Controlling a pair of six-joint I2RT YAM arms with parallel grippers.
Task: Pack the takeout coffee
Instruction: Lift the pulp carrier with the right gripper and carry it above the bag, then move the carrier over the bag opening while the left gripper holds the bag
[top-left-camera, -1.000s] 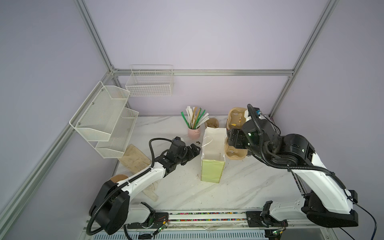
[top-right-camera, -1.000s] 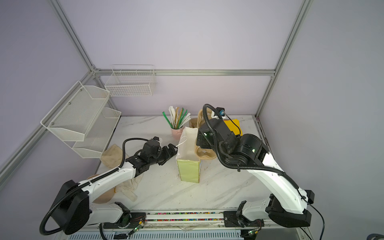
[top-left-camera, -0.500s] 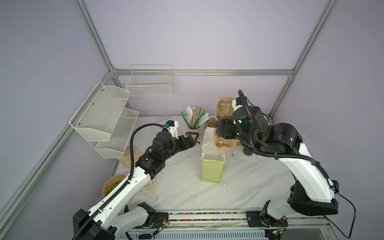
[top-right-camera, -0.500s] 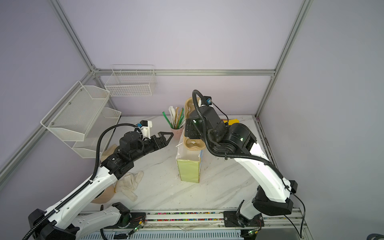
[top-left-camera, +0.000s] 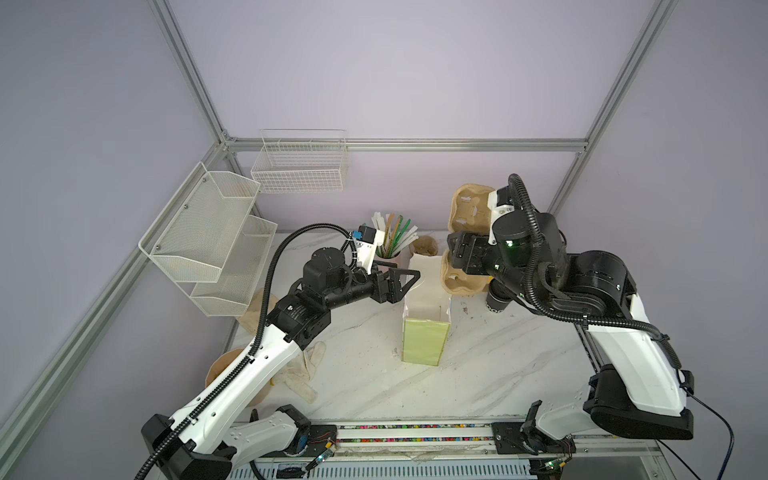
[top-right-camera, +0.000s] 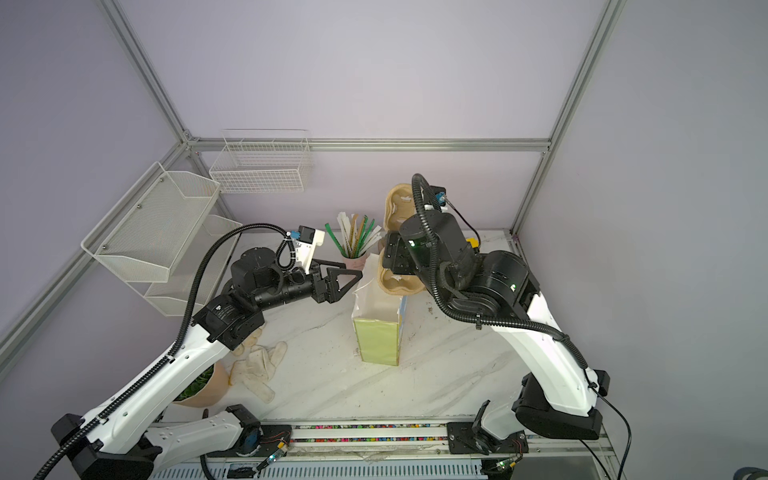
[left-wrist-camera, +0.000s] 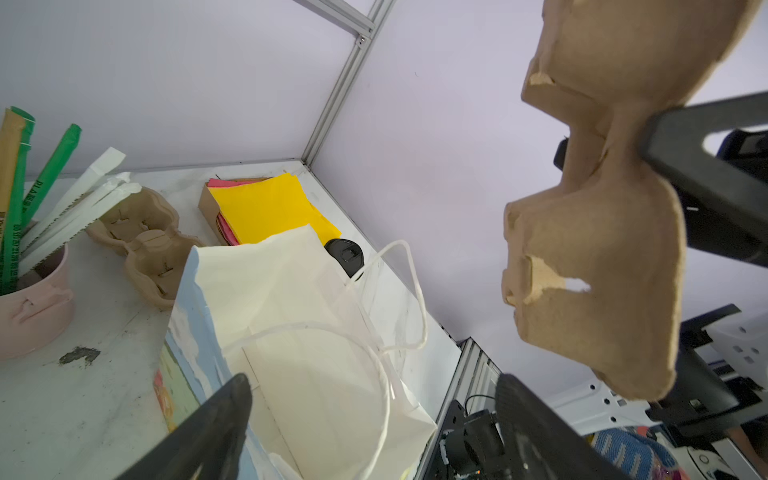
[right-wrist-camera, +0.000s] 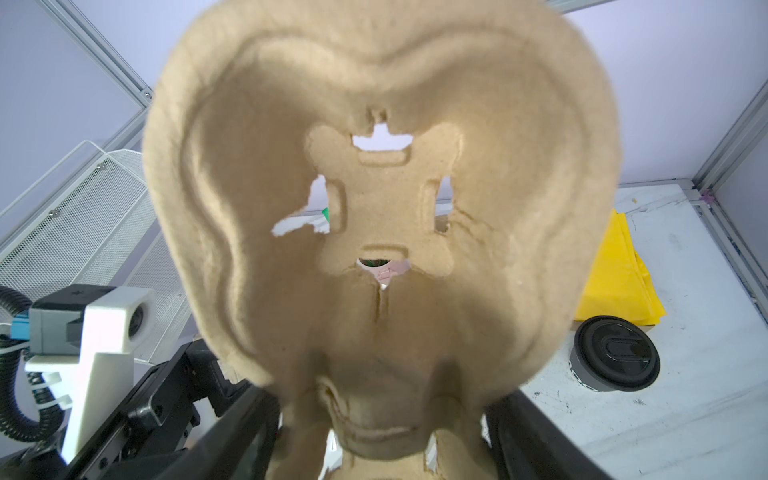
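The takeout coffee (right-wrist-camera: 615, 357) is a small black cup with its black sip lid on. It stands on the marble table to the right of the paper bag (top-left-camera: 426, 336), and shows in a top view (top-left-camera: 498, 303) and behind the bag (left-wrist-camera: 345, 255) in the left wrist view. My right gripper (right-wrist-camera: 380, 411) is shut on the narrow waist of a brown pulp cup carrier (right-wrist-camera: 382, 199). It holds the carrier upright in the air above the bag's far right corner (top-left-camera: 467, 208) (top-right-camera: 399, 208). My left gripper (top-left-camera: 399, 272) (left-wrist-camera: 372, 386) is open and empty at the bag's upper left rim (top-right-camera: 376, 340).
A pink cup of straws (top-left-camera: 388, 259) stands just behind the bag. A second pulp carrier (left-wrist-camera: 141, 245) lies beside it. Yellow napkins (right-wrist-camera: 623, 266) sit in the back right corner. White wire baskets (top-left-camera: 208, 232) hang on the left wall. A crumpled cloth (top-left-camera: 303, 370) and a bowl (top-left-camera: 224, 370) lie under the left arm.
The left arm has risen from near the table, bringing its open gripper up to the bag's rim. The right arm has lifted the carrier.
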